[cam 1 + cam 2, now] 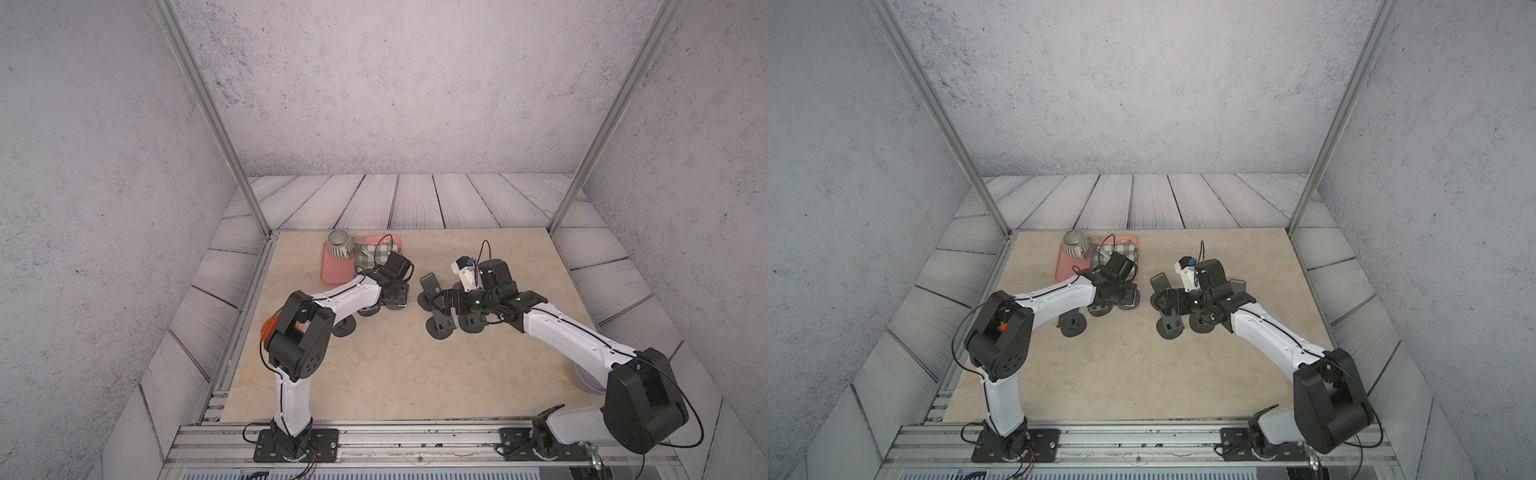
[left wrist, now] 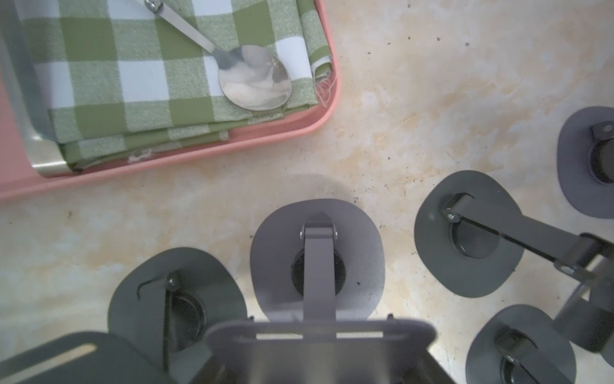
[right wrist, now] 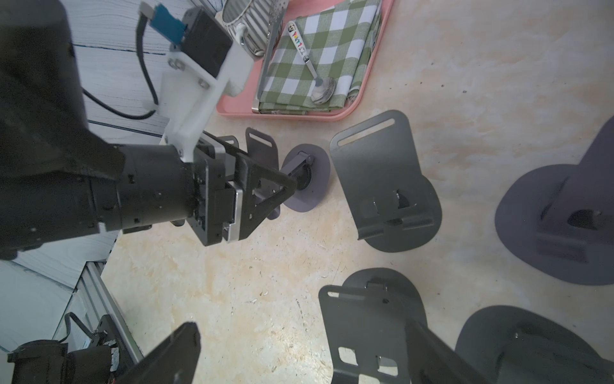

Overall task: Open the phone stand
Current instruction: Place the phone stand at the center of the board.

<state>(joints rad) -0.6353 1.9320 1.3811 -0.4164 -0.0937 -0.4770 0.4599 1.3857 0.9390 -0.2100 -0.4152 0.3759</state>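
Right wrist view, item one: left gripper, black parallel type, jaws clamped on the side edges of the slotted back plate of a purple-grey metal phone stand. Its rounded base sits flat on the beige marbled tabletop, near the corner of a pink plastic tray and not touching it; the hinged arm stands up off the base and the plate is clear of it. Item two: right gripper, jaws spread wide and gripping nothing, one finger to each side of a dark grey metal phone stand that sits farther from the tray than the held one, plate tilted up; whether a finger touches the plate cannot be told. Item three: further dark grey phone stands, grouped on the tabletop off the same side of the tray, apart from one another; a dark grey slotted-plate stand is just beside the held one, also near the tray. Item four, inside the tray: folded green-and-white checked cloth in the corner nearest the stands; steel spoon with printed handle, lying on the cloth; flat steel utensil, kind unclear, along the cloth's edge; grey striped ceramic mug on the half of the tray away from the cloth, seen in both top views.
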